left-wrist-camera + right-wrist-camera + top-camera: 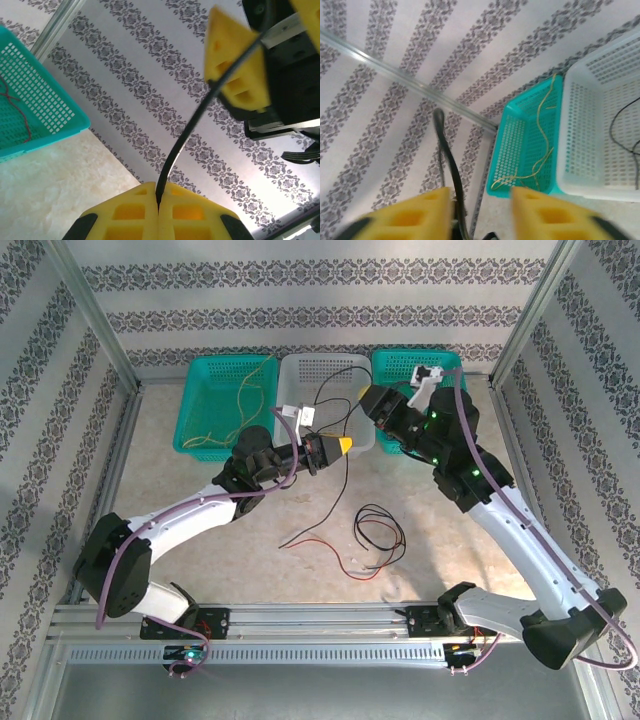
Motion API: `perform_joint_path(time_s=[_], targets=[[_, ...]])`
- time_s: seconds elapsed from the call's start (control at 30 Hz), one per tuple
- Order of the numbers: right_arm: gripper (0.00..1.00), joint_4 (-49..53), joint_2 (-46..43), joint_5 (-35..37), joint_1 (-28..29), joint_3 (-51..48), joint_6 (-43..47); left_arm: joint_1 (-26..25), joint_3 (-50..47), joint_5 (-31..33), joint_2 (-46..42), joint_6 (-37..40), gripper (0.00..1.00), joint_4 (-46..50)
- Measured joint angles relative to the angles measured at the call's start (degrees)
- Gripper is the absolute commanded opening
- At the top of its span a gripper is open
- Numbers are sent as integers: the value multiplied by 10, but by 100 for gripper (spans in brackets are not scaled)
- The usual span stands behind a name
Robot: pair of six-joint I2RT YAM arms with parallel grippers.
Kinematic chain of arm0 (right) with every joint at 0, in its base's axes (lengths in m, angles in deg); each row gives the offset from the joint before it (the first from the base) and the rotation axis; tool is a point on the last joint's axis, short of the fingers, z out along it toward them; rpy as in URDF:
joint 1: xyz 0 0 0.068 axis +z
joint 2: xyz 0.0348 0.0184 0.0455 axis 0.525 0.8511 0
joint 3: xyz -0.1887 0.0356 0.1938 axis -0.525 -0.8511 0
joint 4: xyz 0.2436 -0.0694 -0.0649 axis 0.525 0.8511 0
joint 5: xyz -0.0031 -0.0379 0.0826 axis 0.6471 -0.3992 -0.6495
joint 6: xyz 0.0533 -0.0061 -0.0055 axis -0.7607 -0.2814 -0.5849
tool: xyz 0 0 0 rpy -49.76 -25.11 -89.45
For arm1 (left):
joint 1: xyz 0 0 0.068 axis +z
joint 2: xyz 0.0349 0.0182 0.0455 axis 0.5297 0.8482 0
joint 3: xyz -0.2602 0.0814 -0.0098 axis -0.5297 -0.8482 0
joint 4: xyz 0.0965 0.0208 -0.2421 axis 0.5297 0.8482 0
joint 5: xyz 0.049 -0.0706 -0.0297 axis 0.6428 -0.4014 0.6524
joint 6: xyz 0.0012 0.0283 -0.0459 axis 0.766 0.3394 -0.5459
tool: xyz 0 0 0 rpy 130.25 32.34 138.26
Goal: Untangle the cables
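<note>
With the yellow cable (242,400) in the far-left basket (188,410), a red-black tangle (378,530) is left near; left claw (158,195) pinches a black cable (185,135), right claw (481,195) gapes.

Yellow cable (245,400) slack in left teal basket (190,405); black cable (176,147) slack, raised; black-red coil (382,532) on desk (180,490).

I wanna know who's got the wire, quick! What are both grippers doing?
Left gripper: closed on the black cable.
Right gripper: open, black cable beside one finger.
</note>
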Motion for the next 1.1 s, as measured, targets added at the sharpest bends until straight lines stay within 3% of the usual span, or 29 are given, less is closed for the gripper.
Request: perform_joint_path(time_s=[0.13, 0.27, 0.47, 0.63, 0.83, 0.87, 0.9, 0.97, 1.0, 1.1], targets=[[61, 58, -38, 16, -55, -25, 23, 17, 95, 37, 3, 36, 0, 147], [61, 122, -103, 26, -92, -85, 40, 59, 255, 71, 53, 87, 0, 258], [61, 217, -199, 40, -95, -167, 57, 115, 435, 83, 194, 122, 0, 316], [61, 277, -260, 48, -95, -208, 60, 122, 549, 83, 320, 149, 0, 373], [60, 306, -272, 49, -95, -233, 62, 126, 635, 83, 420, 170, 0, 419], [60, 308, -272, 49, -95, -236, 62, 127, 649, 84, 433, 172, 2, 425], [60, 310, -272, 49, -95, -239, 62, 129, 662, 85, 445, 174, 12, 429], [60, 313, -272, 49, -95, -243, 63, 134, 706, 86, 475, 181, 46, 443], [60, 314, -271, 49, -95, -244, 63, 135, 724, 87, 488, 182, 54, 446], [60, 318, -271, 49, -95, -244, 63, 139, 746, 93, 509, 184, 63, 458]])
